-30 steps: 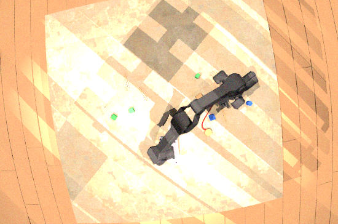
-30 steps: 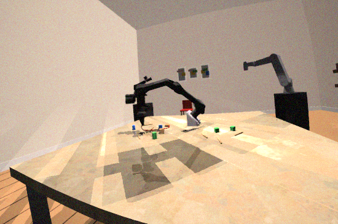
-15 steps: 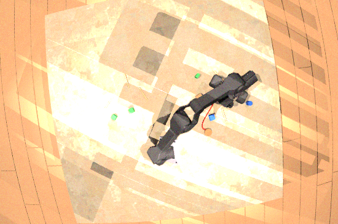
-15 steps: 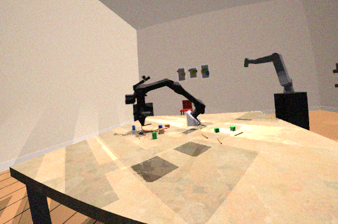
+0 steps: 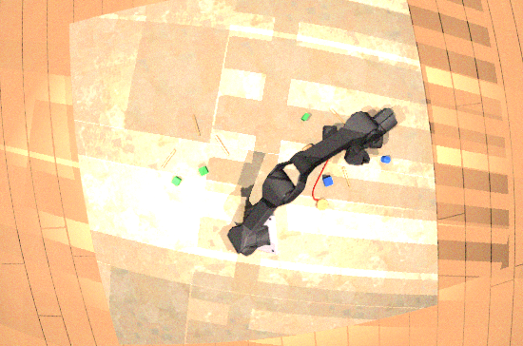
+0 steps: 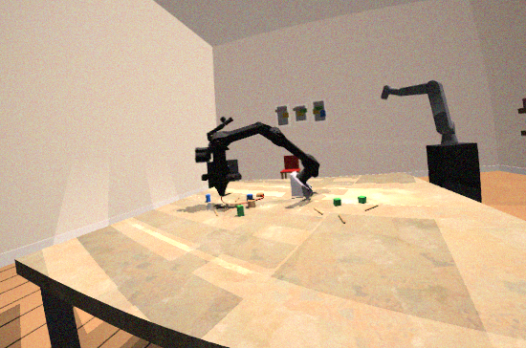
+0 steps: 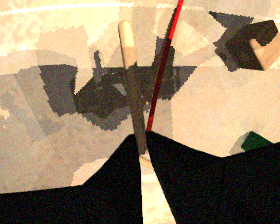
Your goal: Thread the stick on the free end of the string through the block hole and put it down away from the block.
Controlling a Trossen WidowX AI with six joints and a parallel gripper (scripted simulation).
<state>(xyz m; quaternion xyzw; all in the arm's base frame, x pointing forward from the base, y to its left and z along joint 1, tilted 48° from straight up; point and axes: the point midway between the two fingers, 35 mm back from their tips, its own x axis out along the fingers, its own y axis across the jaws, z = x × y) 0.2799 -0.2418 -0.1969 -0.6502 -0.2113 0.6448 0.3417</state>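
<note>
From left to right in the top view, three loose sticks (image 5: pixel 168 158) (image 5: pixel 196 124) (image 5: pixel 222 145) lie near two green blocks (image 5: pixel 177 181) (image 5: pixel 203 170) (image 6: pixel 337 202) (image 6: pixel 361 199) on the table (image 5: pixel 157 75) (image 6: pixel 373 267). Next come another green block (image 5: pixel 305 117) (image 6: pixel 240 210) and the wooden block (image 5: pixel 308 147) (image 6: pixel 252 204) (image 7: pixel 248 46), partly covered by the arm from above; the wrist view shows the opening in it. The top view shows the red string (image 5: pixel 313 186) (image 7: pixel 165 60) curving to the round button (image 5: pixel 322 204) (image 6: pixel 260 194), which the wrist view leaves out. A blue block (image 5: pixel 327 181) (image 6: pixel 250 197) sits nearby, and a blue cylinder (image 5: pixel 385 159) (image 6: pixel 208 198) stands farthest right.

The top view hides the fingertips. The exterior view shows the tool (image 6: pixel 221 194) (image 7: pixel 140 138) pointing down, low over the table. In the wrist view, its fingers are nearly together, pinching the string's stick (image 7: pixel 129 70). The stick juts beyond the tips, left of the wooden block and apart from it, with the string meeting the fingertips beside it.
</note>
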